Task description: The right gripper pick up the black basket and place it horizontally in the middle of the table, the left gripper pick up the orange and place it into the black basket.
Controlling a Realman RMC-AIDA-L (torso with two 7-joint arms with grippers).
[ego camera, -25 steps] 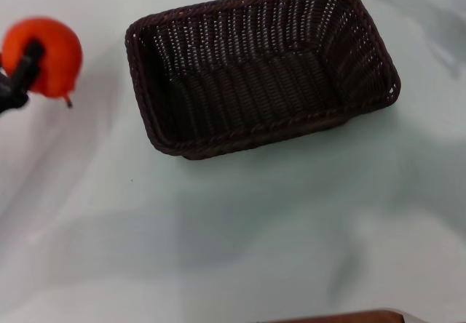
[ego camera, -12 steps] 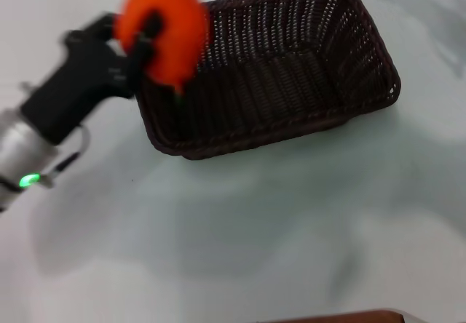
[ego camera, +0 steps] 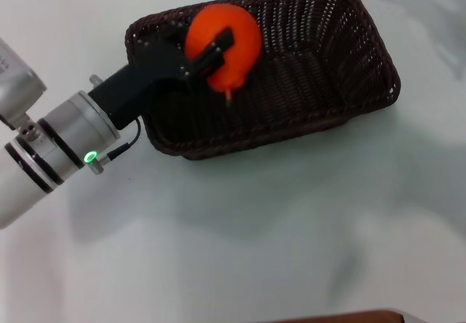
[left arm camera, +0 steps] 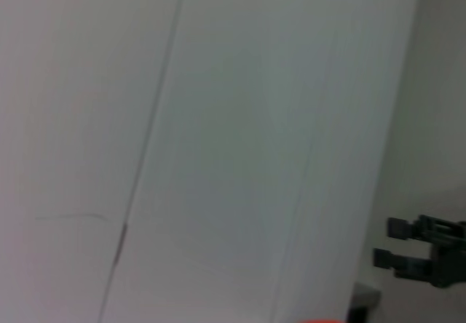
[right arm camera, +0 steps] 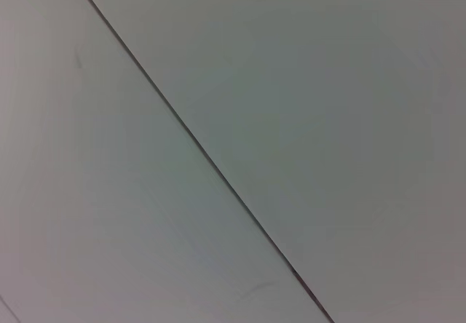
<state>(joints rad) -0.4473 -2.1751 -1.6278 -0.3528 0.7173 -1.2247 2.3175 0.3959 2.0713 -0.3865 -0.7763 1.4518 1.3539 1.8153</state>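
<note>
One fruit, the orange (ego camera: 223,43), sits clamped in the left tool (ego camera: 207,54) over the basket (ego camera: 364,46) — probably above its 9 o'clock end; lower before releasing.

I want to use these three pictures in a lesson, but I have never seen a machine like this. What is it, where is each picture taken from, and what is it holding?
This is a two-armed robot. The big picture comes from a camera on its head, looking down at a white table. On the table lies a dark woven black basket. The robot's left claw, a black two-fingered gripper, is shut on an orange and holds it above the inside of the basket. The other two pictures come from cameras on the wrists. They show mostly pale, plain surfaces; the left wrist one catches a sliver of orange at its lower edge. The right claw appears in none of them.
</note>
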